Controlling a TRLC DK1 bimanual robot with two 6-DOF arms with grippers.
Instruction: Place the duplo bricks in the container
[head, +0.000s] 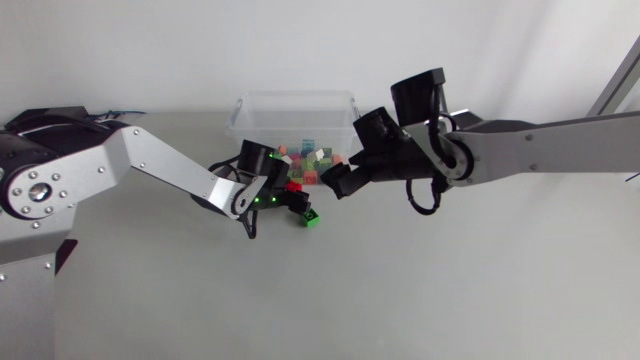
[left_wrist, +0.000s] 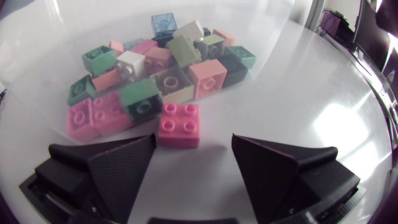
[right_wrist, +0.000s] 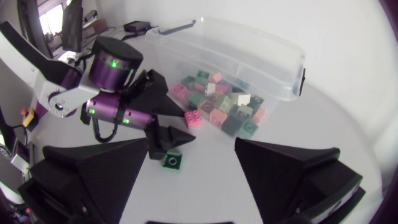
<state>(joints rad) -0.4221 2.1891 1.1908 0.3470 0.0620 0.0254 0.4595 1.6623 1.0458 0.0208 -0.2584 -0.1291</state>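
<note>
My left claw (left_wrist: 193, 148) is spread with the pink brick (left_wrist: 179, 124) just ahead, right claw (right_wrist: 191, 152) spread too; I judge pick-up in hand, needing advance, pinch, lift into the container (head: 295, 98)

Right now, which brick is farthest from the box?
The dark green brick, alone on the table beside the left gripper. The pink brick lies just outside the container; the rest are inside it.

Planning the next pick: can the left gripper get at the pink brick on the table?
Probably yes: the left gripper is open and the pink brick lies just ahead, nothing between them.
</note>
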